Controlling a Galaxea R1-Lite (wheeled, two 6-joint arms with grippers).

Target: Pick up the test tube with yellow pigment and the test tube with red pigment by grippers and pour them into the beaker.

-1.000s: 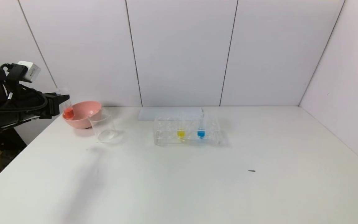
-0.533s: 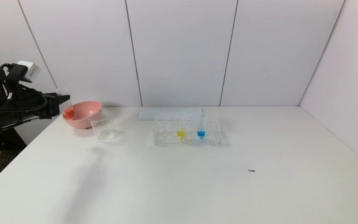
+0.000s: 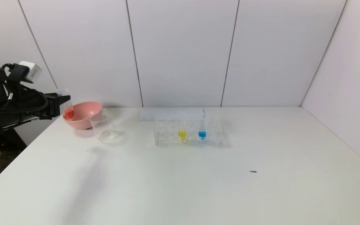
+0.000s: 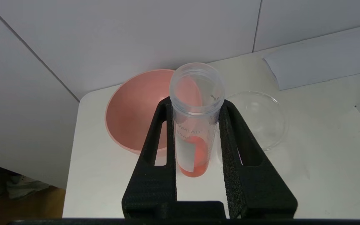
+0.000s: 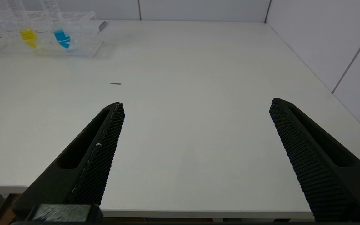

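Note:
My left gripper (image 3: 62, 103) is shut on the test tube with red pigment (image 3: 68, 110), holding it upright above the table's far-left corner. It hangs in front of the pink bowl and just left of the beaker (image 3: 103, 126). In the left wrist view the fingers (image 4: 162, 134) clamp the tube (image 4: 195, 140) just under its rim, with the beaker (image 4: 258, 118) beside it. The test tube with yellow pigment (image 3: 182, 132) stands in the clear rack (image 3: 167, 136) mid-table. My right gripper (image 5: 197, 103) hangs open over the near table edge, with nothing between its fingers.
The pink bowl (image 3: 84, 123) sits behind the beaker at the far left. A tube with blue liquid (image 3: 202, 132) stands in the rack next to the yellow one. A flat white sheet (image 3: 167, 114) lies behind the rack. Walls close the back and right.
The left gripper with the red tube has not moved. Nothing else has moved.

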